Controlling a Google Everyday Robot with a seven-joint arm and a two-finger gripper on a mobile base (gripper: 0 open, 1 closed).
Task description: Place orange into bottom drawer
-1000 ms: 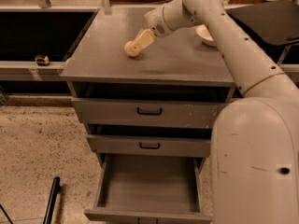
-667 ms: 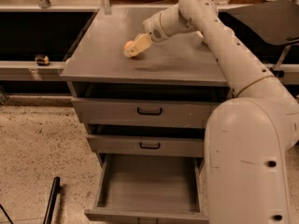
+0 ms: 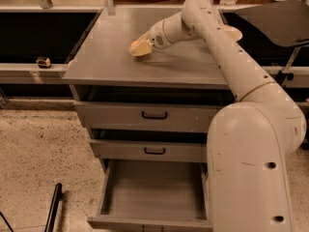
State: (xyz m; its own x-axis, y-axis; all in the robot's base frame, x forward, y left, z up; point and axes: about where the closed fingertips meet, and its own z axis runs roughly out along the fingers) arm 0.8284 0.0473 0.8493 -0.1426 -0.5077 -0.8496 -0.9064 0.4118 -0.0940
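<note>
My gripper (image 3: 139, 48) hangs low over the middle of the grey cabinet top (image 3: 106, 57), at the end of the white arm (image 3: 217, 42) that reaches in from the right. The orange shows on the cabinet top, just left of the gripper's fingers. The bottom drawer (image 3: 153, 193) is pulled open at the foot of the cabinet, and its flat grey floor is bare. It lies well below and in front of the gripper.
The two upper drawers (image 3: 154, 115) with black handles are slightly ajar. A cream-white bowl (image 3: 232, 33) peeks out behind the arm at the back right of the top. A black pole (image 3: 52, 209) lies on the speckled floor at left. A dark chair (image 3: 275, 16) stands at right.
The gripper has stayed almost in place over the cabinet top, drifting slightly left. The arm's upper links have swung left and now leave the bowl's right side showing.
</note>
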